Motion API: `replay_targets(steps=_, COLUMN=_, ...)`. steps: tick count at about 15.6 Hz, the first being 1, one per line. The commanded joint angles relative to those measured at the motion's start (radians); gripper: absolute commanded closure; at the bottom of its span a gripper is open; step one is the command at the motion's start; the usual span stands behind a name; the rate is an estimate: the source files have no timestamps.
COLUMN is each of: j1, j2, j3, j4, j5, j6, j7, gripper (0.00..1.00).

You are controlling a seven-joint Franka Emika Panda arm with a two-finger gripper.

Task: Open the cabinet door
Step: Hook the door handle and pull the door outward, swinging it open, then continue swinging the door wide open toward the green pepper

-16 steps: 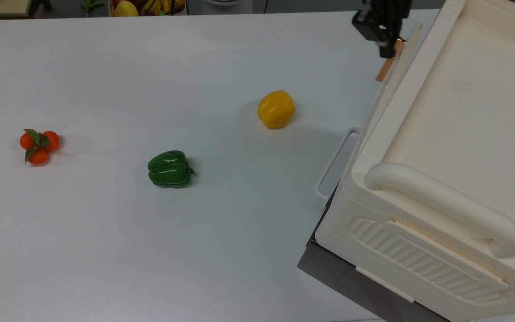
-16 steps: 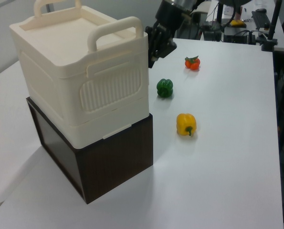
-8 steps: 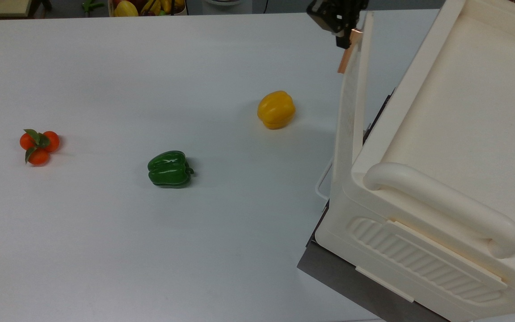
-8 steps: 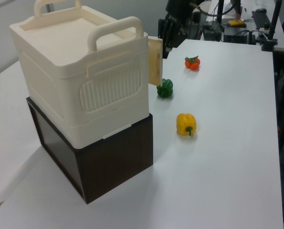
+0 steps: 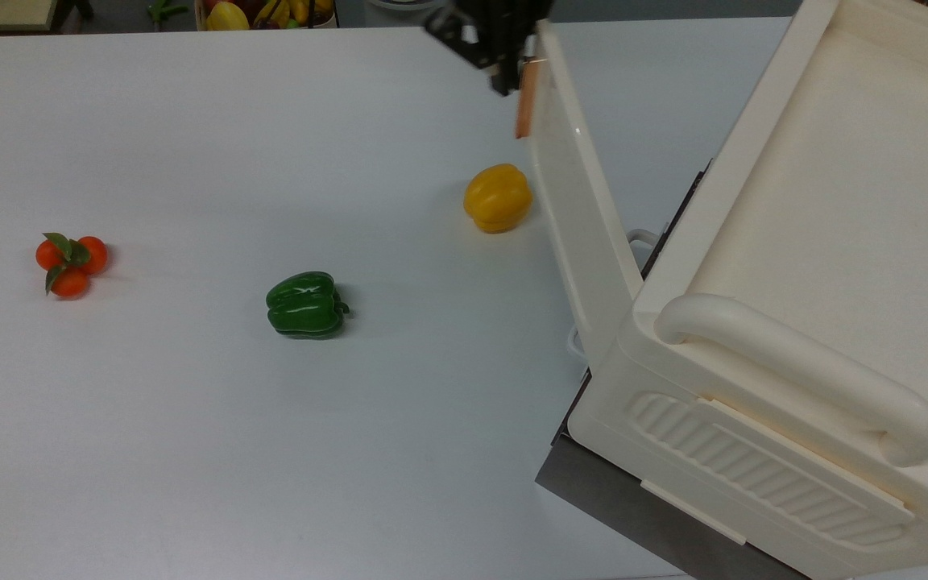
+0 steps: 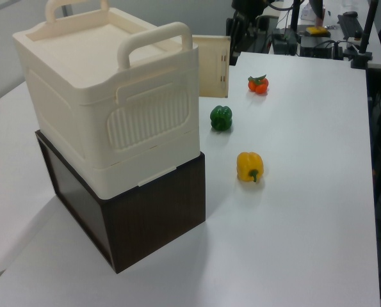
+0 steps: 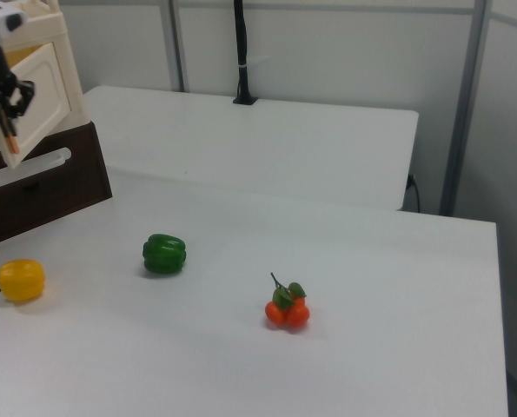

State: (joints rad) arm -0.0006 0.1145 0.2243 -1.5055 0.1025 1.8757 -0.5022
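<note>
We have the cabinet door [image 5: 581, 234] swung well out from the cream cabinet [image 5: 818, 266], hinged at the corner nearest the thick handle bar [image 5: 802, 370] and reaching toward twelve o'clock in the top view. Our gripper [image 5: 510, 68] is clamped on the copper handle [image 5: 525, 101] at the door's free end. The yellow pepper [image 5: 498, 196] lies just beside the door at about nine o'clock from its middle, so we judge that a wider swing would carry the panel's lower edge over it. We could slip off the thin handle if our pull strays from the hinge's arc. The green pepper [image 5: 306, 304] and the tomatoes [image 5: 70, 260] sit well apart on the white table [image 5: 190, 443].
</note>
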Motion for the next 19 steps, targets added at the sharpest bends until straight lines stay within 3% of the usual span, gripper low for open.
replay_targets(steps=1, j1=-0.036, j2=-0.009, j3=-0.055, j4=-0.025, j5=0.026, j6=0.011, j7=-0.004, gripper=0.89)
replay_targets(steps=5, j1=-0.058, j2=-0.012, j3=-0.111, j4=-0.027, j5=0.049, j6=0.086, j7=0.005, gripper=0.76)
replay_targets(steps=9, j1=-0.058, j2=-0.022, j3=-0.131, j4=-0.019, j5=0.051, j6=-0.003, j7=0.005, gripper=0.39)
replay_targets(steps=12, j1=-0.05, j2=-0.018, j3=-0.122, j4=-0.022, j5=0.066, j6=0.043, j7=0.007, gripper=0.0)
replay_targets(steps=19, j1=-0.055, j2=0.004, j3=-0.123, j4=-0.055, j5=0.105, j6=0.247, j7=0.06, gripper=0.0)
